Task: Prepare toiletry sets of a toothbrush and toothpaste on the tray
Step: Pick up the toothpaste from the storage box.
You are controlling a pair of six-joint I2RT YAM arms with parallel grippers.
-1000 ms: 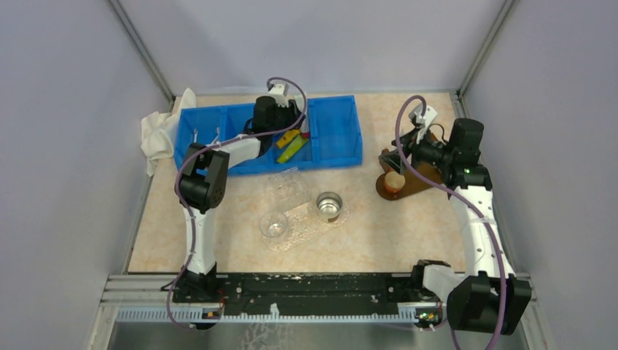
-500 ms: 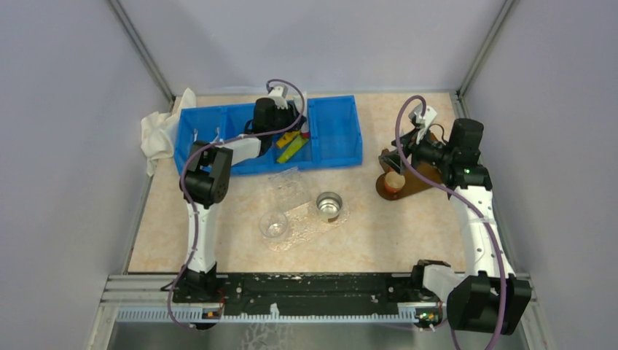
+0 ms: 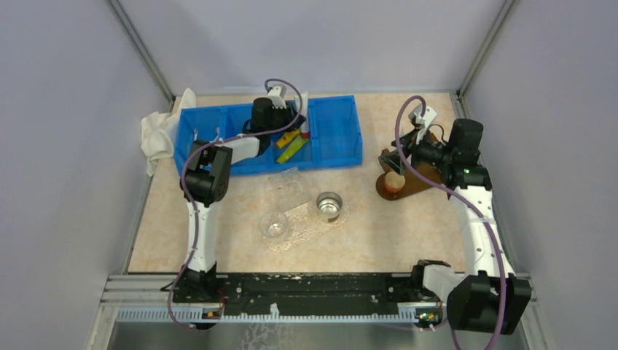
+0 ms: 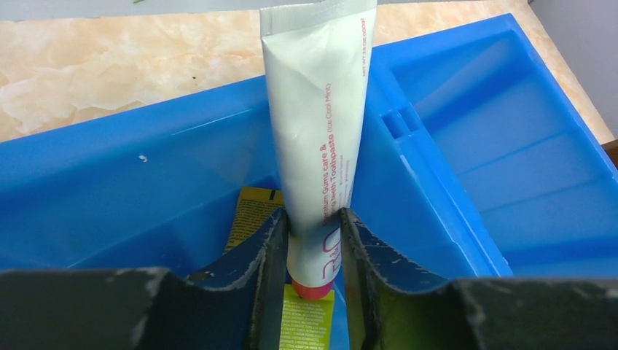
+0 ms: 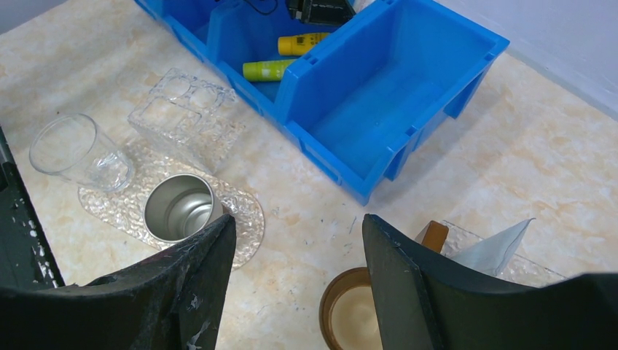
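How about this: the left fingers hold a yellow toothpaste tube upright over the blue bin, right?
No: the toothpaste tube in the left fingers is white, not yellow, upright over the blue bin. The left wrist view shows it.

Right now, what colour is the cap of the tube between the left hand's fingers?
Pinkish-red cap, white tube; best in the left wrist view.

Bright, even, soft light falls from above, and shadows are faint. In the left wrist view the blue bin [image 4: 466, 146] carries a pale sheen on its inner walls, and the print on the white tube [image 4: 321, 109] is sharp. Near the bin, the metal cup [image 5: 178, 211] gleams inside. The overhead view is softer; small things in the bin blur.
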